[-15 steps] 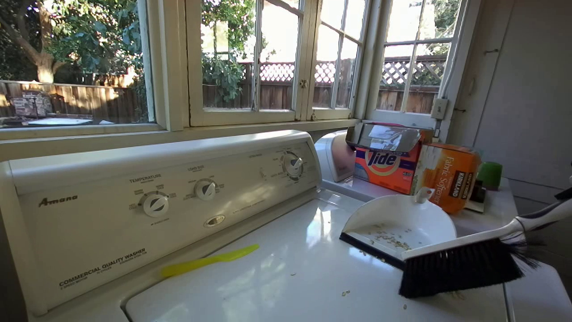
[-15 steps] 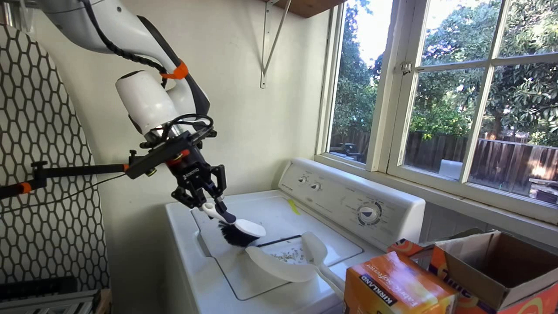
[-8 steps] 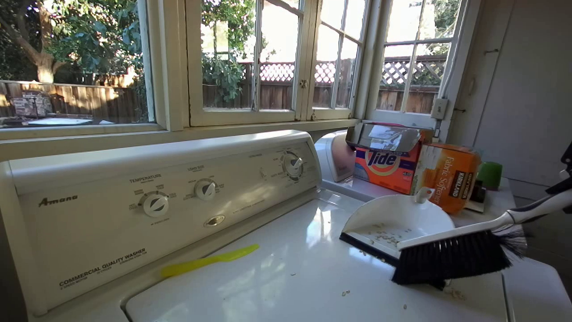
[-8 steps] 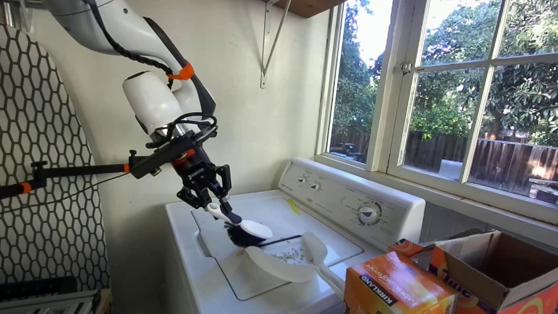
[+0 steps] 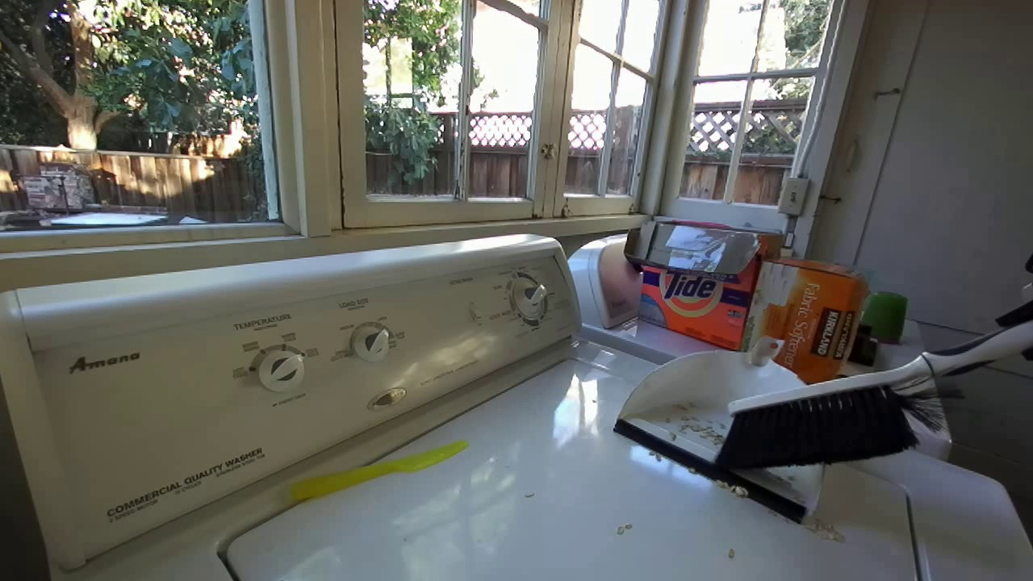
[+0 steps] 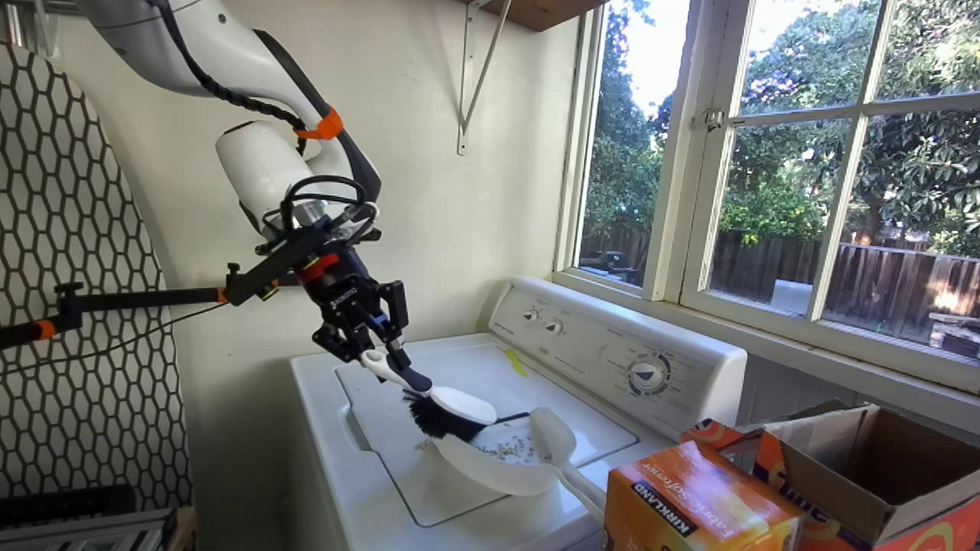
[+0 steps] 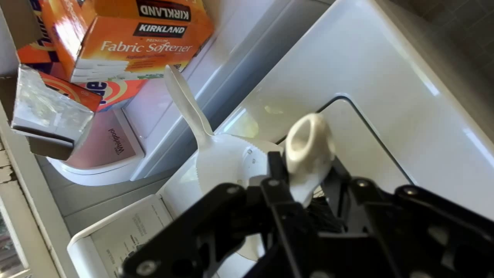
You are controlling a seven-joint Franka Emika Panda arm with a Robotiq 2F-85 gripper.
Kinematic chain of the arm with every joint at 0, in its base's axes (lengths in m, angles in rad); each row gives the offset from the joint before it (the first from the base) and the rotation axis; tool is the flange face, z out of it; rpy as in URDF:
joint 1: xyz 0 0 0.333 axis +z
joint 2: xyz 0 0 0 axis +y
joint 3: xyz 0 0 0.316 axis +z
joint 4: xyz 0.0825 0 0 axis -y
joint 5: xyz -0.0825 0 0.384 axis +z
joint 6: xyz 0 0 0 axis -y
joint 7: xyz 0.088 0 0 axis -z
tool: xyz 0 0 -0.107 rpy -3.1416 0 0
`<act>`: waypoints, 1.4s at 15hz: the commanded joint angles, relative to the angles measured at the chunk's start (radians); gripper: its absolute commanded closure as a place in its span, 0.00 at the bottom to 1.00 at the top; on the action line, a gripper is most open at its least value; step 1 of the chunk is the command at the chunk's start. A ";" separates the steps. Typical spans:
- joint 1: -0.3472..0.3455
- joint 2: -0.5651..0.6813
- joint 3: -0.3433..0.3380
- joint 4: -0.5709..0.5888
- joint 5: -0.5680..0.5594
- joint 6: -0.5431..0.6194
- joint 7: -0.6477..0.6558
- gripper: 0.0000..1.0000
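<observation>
Partly collected: flakes [image 5: 700, 429] inside dustpan [image 6: 490, 476]; stragglers [image 5: 731, 553] on washer lid [image 5: 516, 541], some along black lip [image 5: 767, 497]. Gripper [image 7: 307, 161]: clamped on brush handle [image 5: 976, 353], bristles [image 5: 815, 432] over dustpan.

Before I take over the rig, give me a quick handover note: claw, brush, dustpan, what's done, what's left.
Claw: shut on the black-bristled hand brush, by its handle.
Dustpan: on the lid of the Amana washer; the bristles are at its mouth, contact unclear.
Done: brush gripped, some seed-like bits in the dustpan.
Remaining: more bits along the dustpan's black lip and scattered on the lid.
</observation>
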 commanded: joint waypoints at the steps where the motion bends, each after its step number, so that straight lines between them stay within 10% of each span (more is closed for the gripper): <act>1: -0.029 -0.009 0.045 0.001 -0.064 0.053 0.078 0.93; 21: -0.061 0.063 0.095 0.038 -0.010 -0.026 -0.017 0.93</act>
